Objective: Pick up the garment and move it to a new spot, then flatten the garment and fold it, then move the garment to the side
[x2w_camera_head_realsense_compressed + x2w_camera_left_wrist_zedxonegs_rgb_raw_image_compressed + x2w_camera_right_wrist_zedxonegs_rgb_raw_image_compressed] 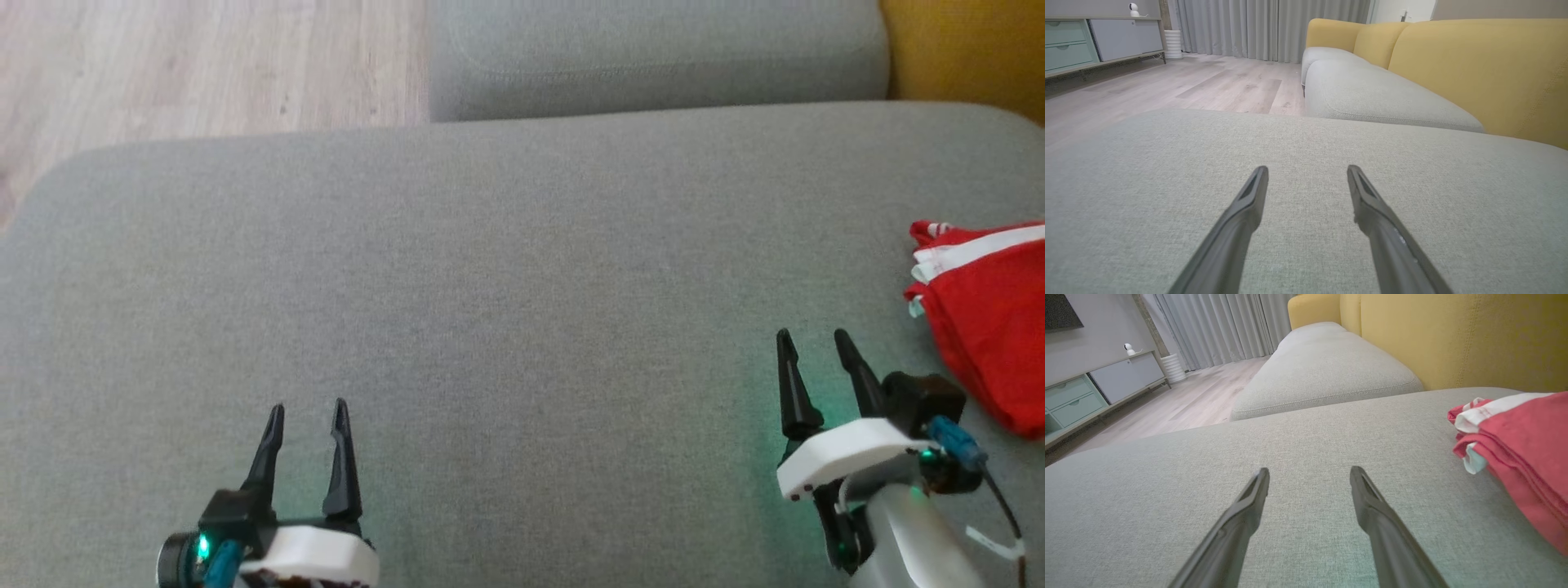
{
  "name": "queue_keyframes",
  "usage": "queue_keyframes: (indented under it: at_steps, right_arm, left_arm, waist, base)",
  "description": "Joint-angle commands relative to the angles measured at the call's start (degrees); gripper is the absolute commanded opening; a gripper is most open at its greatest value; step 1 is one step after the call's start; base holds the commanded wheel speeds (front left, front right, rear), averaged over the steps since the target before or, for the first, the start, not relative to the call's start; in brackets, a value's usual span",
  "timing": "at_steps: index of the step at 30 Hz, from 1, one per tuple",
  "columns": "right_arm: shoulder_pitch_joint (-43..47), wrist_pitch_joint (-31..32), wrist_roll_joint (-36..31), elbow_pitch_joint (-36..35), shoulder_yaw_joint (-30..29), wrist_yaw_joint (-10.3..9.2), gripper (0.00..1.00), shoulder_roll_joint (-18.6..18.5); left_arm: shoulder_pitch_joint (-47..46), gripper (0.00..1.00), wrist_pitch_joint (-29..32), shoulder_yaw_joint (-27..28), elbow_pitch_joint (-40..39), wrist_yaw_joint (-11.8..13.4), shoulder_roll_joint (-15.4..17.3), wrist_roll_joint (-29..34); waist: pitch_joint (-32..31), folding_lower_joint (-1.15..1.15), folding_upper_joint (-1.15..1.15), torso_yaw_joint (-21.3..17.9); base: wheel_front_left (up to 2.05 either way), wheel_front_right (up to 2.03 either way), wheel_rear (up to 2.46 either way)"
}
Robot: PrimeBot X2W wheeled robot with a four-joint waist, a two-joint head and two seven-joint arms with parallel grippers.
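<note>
The left end effector (309, 408) and right end effector (811, 336) are both wide open and hold nothing. The red garment (988, 327) lies folded on the grey sofa seat (490, 269), near the right one, toward the yellow backrest (963, 49).

Grey sofa cushion (522, 286), yellow backrest (1474, 69), wood floor (204, 65), grey curtains (1241, 24), low cabinet (1094, 41).
</note>
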Motion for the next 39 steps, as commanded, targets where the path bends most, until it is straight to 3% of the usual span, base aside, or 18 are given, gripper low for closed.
queue_keyframes:
  at_steps: [1,9,10,14,39]
  right_arm:
    - [-0.6,-0.6,0.5,-1.6,1.7,-0.04,1.00,0.2]
    - [0.1,-0.6,2.0,-2.6,3.1,-0.04,1.00,0.2]
    - [1.4,0.0,1.8,-0.6,1.7,0.00,0.00,0.0]
    - [3.4,0.2,2.1,2.2,1.7,0.00,0.00,0.3]
    - [4.2,4.4,18.1,-2.7,-0.2,-0.01,0.00,0.2]
  left_arm:
    - [-0.8,1.00,-0.3,2.3,-1.4,0.1,0.2,-0.5]
    - [0.3,1.00,-0.3,3.2,-1.6,-1.3,0.2,-2.1]
    - [1.8,0.00,0.0,0.9,0.1,-1.2,0.0,-2.2]
    - [3.0,0.00,0.1,0.7,3.2,-1.2,-0.1,-2.5]
    - [1.5,0.00,4.3,3.8,1.2,-2.7,0.0,-17.9]
  waist:
    - [-1.0,0.01,0.00,-0.2]
    - [-2.0,0.01,0.00,-0.7]
    - [-2.0,0.01,0.00,-0.7]
    - [-2.1,0.01,0.00,-0.7]
    - [-2.1,0.01,0.00,-0.8]
  base:
    - [0.00,0.00,0.00]
    - [0.00,0.00,0.00]
    - [0.00,0.00,0.00]
    - [0.00,0.00,0.00]
    - [0.00,0.00,0.00]
